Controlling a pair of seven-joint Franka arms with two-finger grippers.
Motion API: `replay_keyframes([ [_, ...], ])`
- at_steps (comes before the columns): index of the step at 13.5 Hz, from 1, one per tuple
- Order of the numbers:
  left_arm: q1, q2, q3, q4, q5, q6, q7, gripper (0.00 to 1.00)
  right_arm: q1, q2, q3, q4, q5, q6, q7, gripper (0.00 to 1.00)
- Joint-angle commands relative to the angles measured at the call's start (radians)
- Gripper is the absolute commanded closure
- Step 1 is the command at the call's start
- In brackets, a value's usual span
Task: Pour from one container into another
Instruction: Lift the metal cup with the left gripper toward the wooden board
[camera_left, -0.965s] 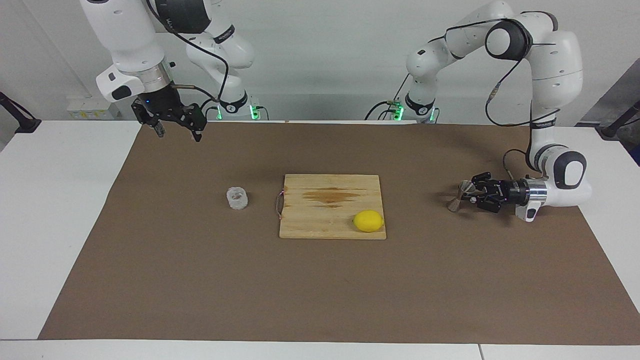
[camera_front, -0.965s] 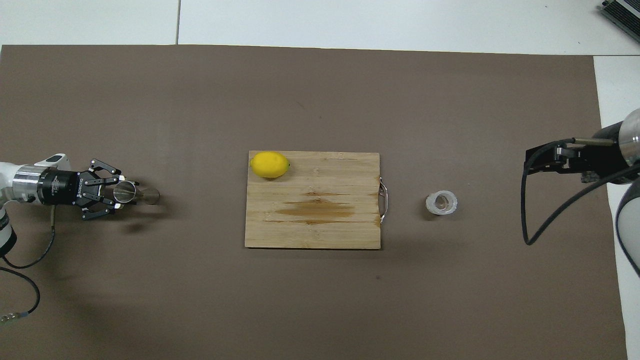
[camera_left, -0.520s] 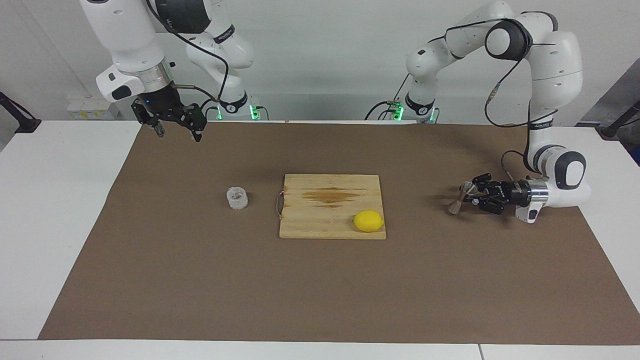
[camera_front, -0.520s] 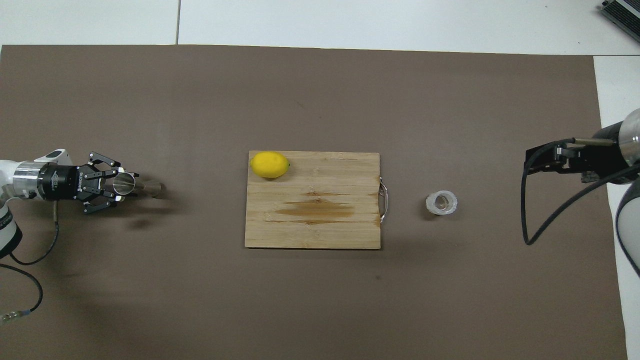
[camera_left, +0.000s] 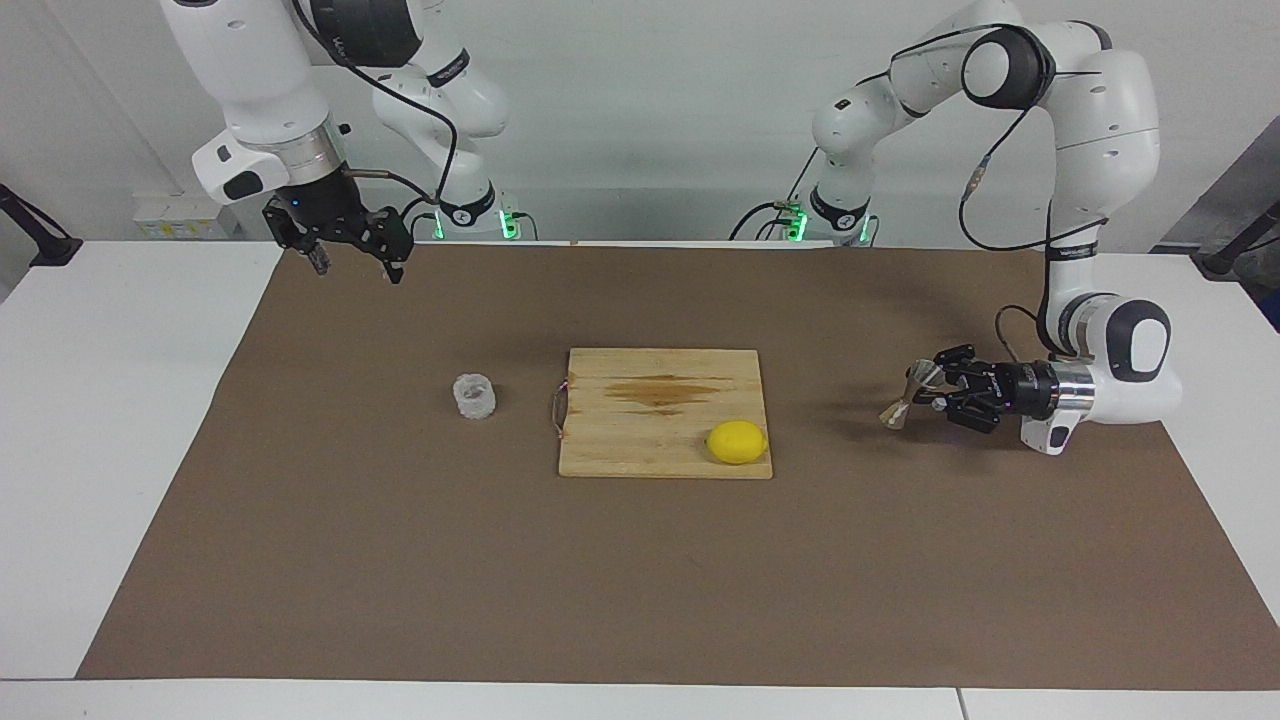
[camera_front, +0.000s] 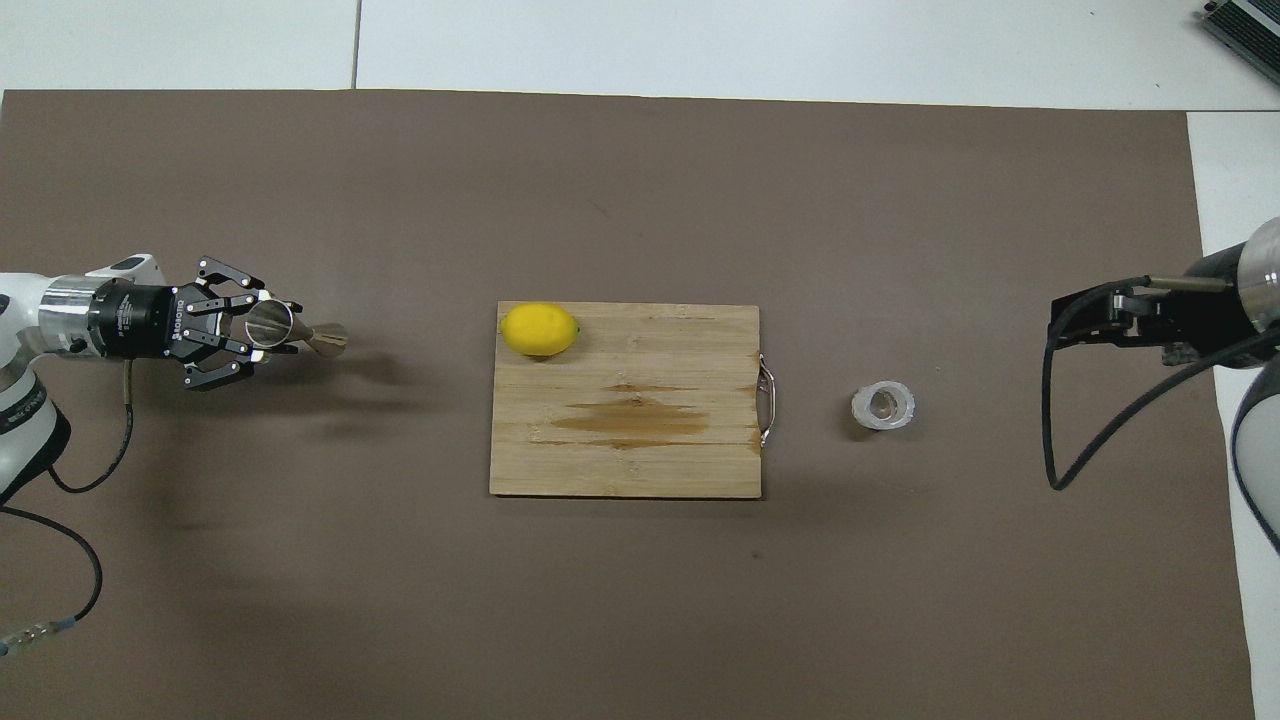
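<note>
Shiny metal jigger (camera_left: 904, 398); knobbly frosted glass cup (camera_left: 474, 396); stained wooden board (camera_left: 660, 415); matt brown paper mat (camera_left: 400, 560); glossy lemon (camera_left: 737, 442).

A robotics laboratory is shown, not a working kitchen. Two white industrial arms (camera_left: 1100, 150) are mounted at one edge of a white table (camera_left: 110, 420), with green status lights seen glowing at their bases (camera_left: 795, 222) and black cables draped along their links. The work surface is covered by a plain brown mat (camera_front: 640, 600), and bare white walls are seen above the bases. A few kitchen props are laid out sparsely on the mat: a wooden cutting board (camera_front: 640, 450), a lemon (camera_front: 540, 329) on it, and a small glass cup (camera_front: 883, 405) beside it.
</note>
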Motion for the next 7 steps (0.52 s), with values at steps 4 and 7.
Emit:
replay_keyframes([
  [4,-0.082,-0.083,0.000,-0.045,-0.098,0.065,-0.072,1.00,-0.015,-0.006,0.006,-0.005,0.022,-0.011,-0.015,0.00],
  [7,-0.163,-0.164,0.000,-0.122,-0.199,0.162,-0.087,1.00,-0.014,-0.006,0.006,-0.005,0.022,-0.011,-0.015,0.00],
])
